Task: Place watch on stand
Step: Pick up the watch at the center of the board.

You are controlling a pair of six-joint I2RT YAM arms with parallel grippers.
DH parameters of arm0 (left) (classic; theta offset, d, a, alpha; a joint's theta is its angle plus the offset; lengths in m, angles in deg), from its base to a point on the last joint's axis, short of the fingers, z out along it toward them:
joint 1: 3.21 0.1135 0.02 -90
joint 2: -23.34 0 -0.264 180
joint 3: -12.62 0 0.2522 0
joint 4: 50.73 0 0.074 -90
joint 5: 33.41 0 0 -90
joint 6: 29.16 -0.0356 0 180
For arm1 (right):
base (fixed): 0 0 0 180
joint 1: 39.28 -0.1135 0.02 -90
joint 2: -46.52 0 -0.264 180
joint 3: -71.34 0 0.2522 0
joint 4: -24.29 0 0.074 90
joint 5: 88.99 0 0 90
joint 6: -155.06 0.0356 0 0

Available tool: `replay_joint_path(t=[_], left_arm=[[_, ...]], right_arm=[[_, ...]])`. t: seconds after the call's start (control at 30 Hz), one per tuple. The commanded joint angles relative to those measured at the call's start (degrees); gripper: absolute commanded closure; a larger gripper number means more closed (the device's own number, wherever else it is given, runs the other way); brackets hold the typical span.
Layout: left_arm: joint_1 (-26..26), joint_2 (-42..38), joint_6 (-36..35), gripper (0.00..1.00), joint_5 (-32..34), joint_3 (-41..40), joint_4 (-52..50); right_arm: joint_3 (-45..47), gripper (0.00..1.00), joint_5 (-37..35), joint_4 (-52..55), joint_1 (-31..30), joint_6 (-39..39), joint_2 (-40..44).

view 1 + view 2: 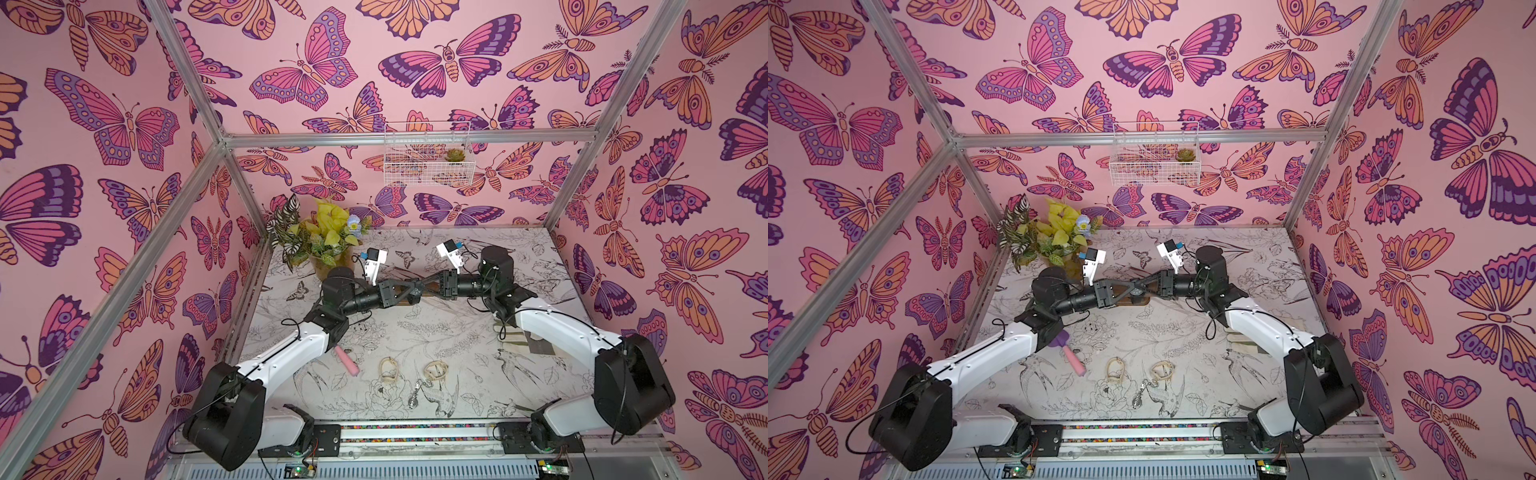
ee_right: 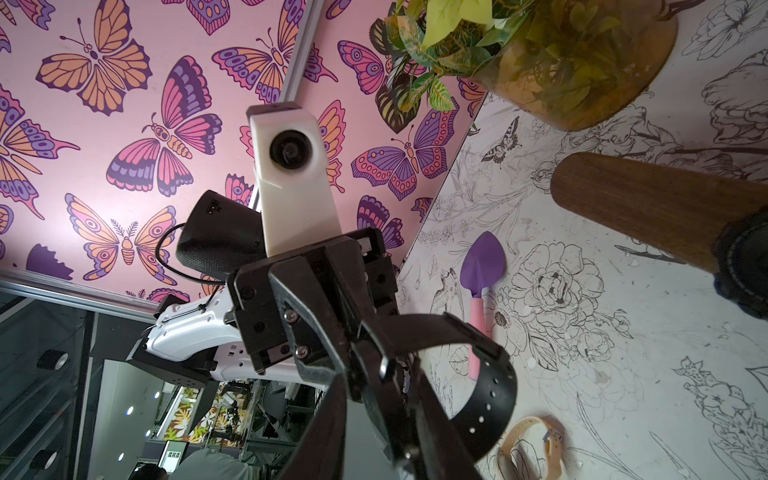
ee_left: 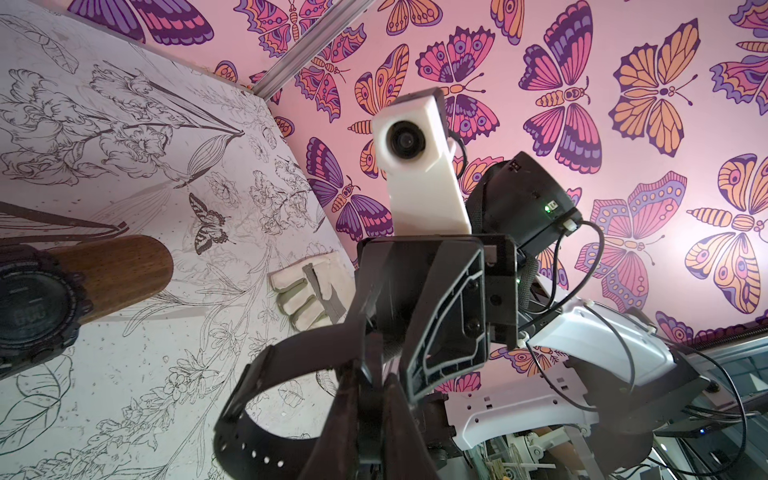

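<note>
Both grippers meet over the middle of the stand (image 1: 434, 286), a brown wooden bar (image 3: 120, 270) (image 2: 644, 208). My left gripper (image 3: 370, 374) (image 1: 411, 287) is shut on the black strap of the watch (image 3: 249, 395). That strap is closed into a loop with a row of holes (image 2: 494, 395). It hangs beside the bar, not around it. My right gripper (image 2: 374, 374) (image 1: 428, 286) stands open, a gap showing between its fingers and the strap lying against one of them. A black digital watch (image 3: 33, 303) (image 2: 744, 266) sits round the bar.
A purple and pink trowel (image 1: 347, 361) lies by the left arm. Two tan watches (image 1: 388, 370) (image 1: 436, 370) and a silver one (image 1: 415, 395) lie near the front. A potted plant (image 1: 324, 241) stands at the back left. A work glove (image 3: 307, 291) lies under the right arm.
</note>
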Motion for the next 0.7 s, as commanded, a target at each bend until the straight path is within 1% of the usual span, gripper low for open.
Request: replay_joint_path(t=[0.0,0.2,0.33,0.53,0.67], left_arm=[[-0.1,0.4,-1.3,1.00,1.4,0.0,0.0],[0.8,0.9,-1.2,1.00,1.3,-0.3,-0.1],[2.6,1.2,-0.6,1.00,0.8,-1.1,0.9],[8.7,1.9,2.2,1.00,-2.7,-3.7,4.4],[12.8,1.5,2.0,1.00,-4.0,-5.4,4.0]], right_arm=[[-0.2,0.71,1.2,-0.4,-0.3,-0.5,1.4],[-0.3,0.69,1.2,0.1,0.8,-1.0,1.2],[-0.4,0.68,1.5,0.0,1.6,-1.0,1.0],[-0.3,0.67,1.7,1.0,3.1,-1.7,0.4],[-0.6,0.66,1.6,2.4,4.4,-2.7,-0.2]])
